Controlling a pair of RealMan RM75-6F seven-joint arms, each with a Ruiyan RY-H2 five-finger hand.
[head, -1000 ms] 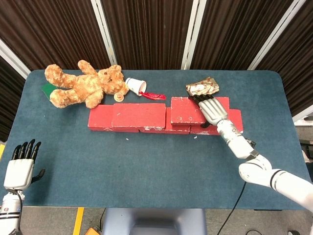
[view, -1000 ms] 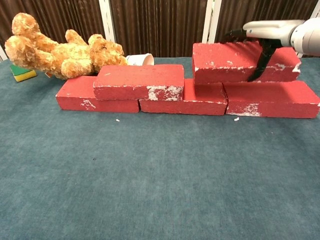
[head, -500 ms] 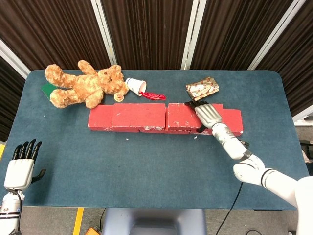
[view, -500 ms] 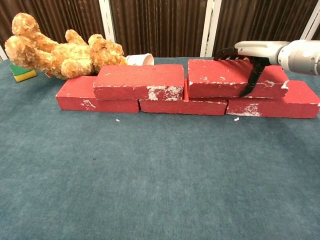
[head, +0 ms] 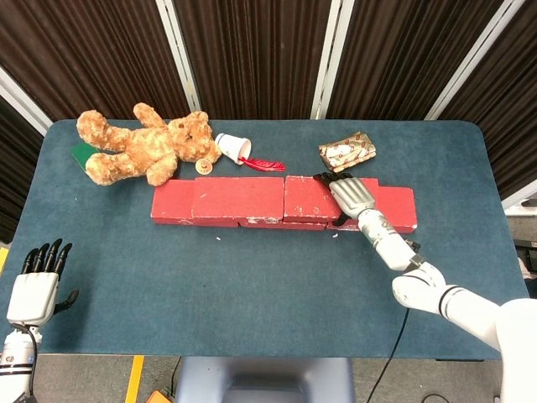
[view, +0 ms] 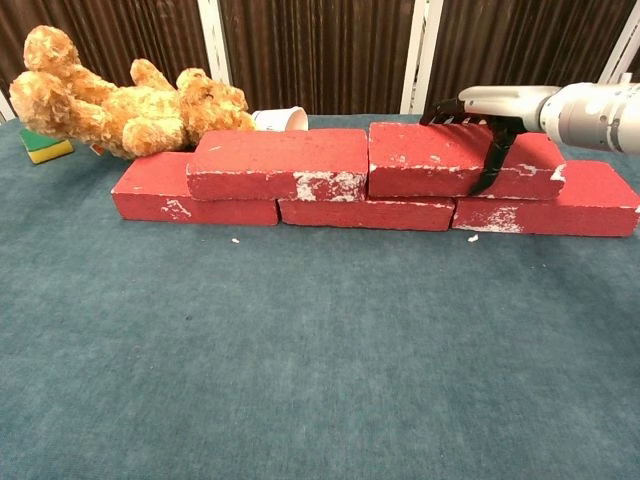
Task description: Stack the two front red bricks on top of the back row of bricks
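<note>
Three red bricks form the bottom row: left, middle and right. Two more red bricks lie on top of them. The left upper brick lies untouched. My right hand grips the right upper brick, fingers over its far edge and thumb down its front face. This brick rests flat, its left end against the other upper brick. My left hand hangs open over the table's front left corner, holding nothing.
A teddy bear lies behind the row at the left, over a green sponge. A tipped paper cup, a red feather-like item and a wrapped packet lie behind the bricks. Blue cloth covers the table.
My right hand has brought the right upper brick down and to the left, from raised above the row to lying on it against the other upper brick. The left hand has not moved.
</note>
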